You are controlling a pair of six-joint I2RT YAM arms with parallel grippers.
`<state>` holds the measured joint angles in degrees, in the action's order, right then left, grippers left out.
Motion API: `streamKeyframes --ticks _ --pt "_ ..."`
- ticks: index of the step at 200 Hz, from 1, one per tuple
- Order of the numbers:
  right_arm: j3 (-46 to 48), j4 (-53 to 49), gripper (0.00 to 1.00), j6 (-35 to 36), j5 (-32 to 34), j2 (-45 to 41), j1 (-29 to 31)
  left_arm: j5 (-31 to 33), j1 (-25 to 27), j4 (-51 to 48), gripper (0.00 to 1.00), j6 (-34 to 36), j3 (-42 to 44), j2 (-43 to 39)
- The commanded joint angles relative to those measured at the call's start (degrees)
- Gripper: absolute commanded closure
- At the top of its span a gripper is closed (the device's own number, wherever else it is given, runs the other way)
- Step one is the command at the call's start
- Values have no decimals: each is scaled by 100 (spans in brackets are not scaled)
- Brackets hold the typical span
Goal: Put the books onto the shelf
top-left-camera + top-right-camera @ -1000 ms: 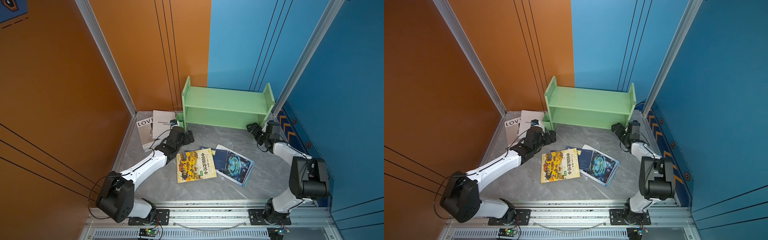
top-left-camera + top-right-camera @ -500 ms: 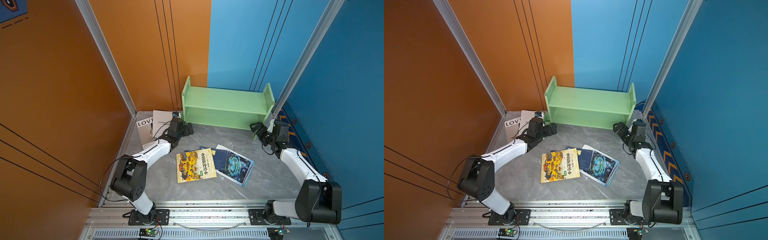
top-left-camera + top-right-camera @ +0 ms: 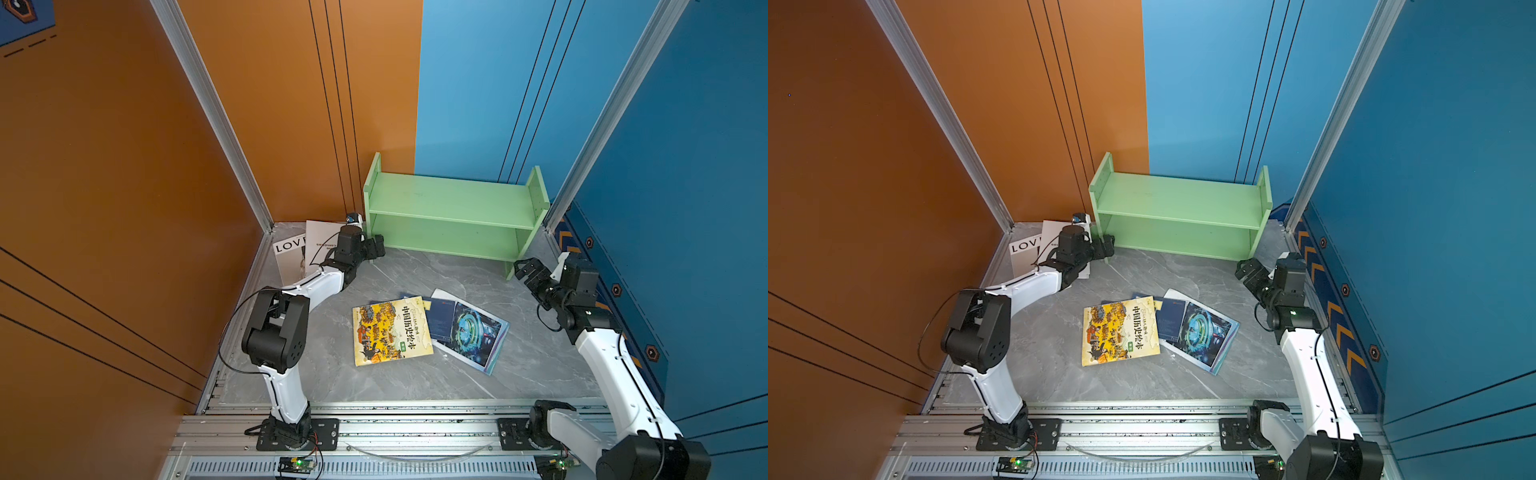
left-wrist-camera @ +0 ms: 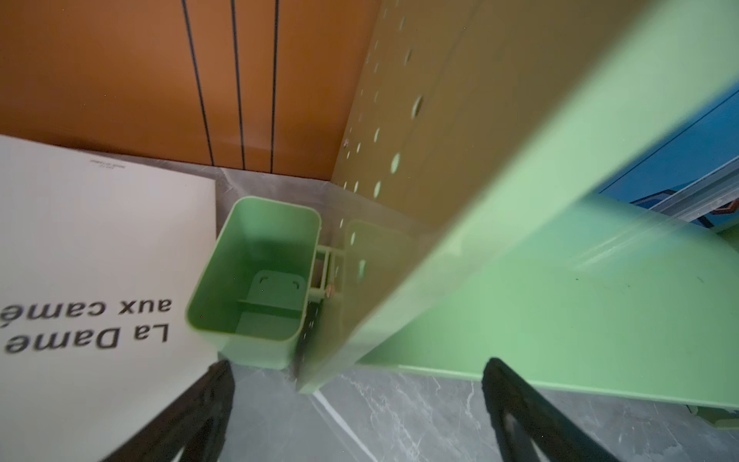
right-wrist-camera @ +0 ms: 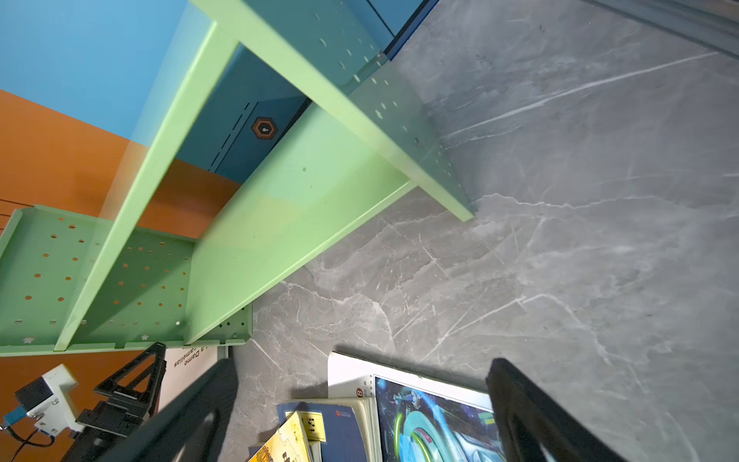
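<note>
My left fingers [image 3: 376, 246] are spread wide with nothing between them. They sit just beside the front corner of the shelf [image 3: 451, 203] at its 8 o'clock end, near the small green cup [image 4: 256, 280] hung on that end panel. My right fingers [image 3: 527, 268] are equally wide apart and empty, near the shelf's 4 o'clock foot. The shelf stands at 12 o'clock on the tabletop [image 3: 332, 382]. The yellow book [image 3: 390, 330] lies flat mid-tabletop, overlapping a navy book [image 3: 440, 320], with the teal book [image 3: 471, 334] at its 3 o'clock. Two white books [image 3: 322, 237] lie at 10 o'clock, beside the cup.
</note>
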<state>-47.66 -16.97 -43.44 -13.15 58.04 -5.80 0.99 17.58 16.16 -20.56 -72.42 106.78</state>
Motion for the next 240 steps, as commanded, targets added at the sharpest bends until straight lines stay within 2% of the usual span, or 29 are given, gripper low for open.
streamKeyframes --ticks 1,49,104,152,204,240 --pt "148 -323 0 -67 307 -225 -52 -457 38 144 2 107 -352 229" --pt "231 -430 0 -135 352 -302 -133 -517 279 380 2 -152 -490 418" --pt "283 -412 0 -138 357 -301 -136 -941 512 714 2 -508 -676 611" --pt "375 -370 0 -161 331 -328 -140 -789 602 715 2 -543 -703 585" --pt "485 -252 0 -217 289 -290 -134 -393 511 648 2 -379 68 -243" --pt "477 -78 0 -270 190 -112 -115 -260 430 130 2 -150 710 -1128"
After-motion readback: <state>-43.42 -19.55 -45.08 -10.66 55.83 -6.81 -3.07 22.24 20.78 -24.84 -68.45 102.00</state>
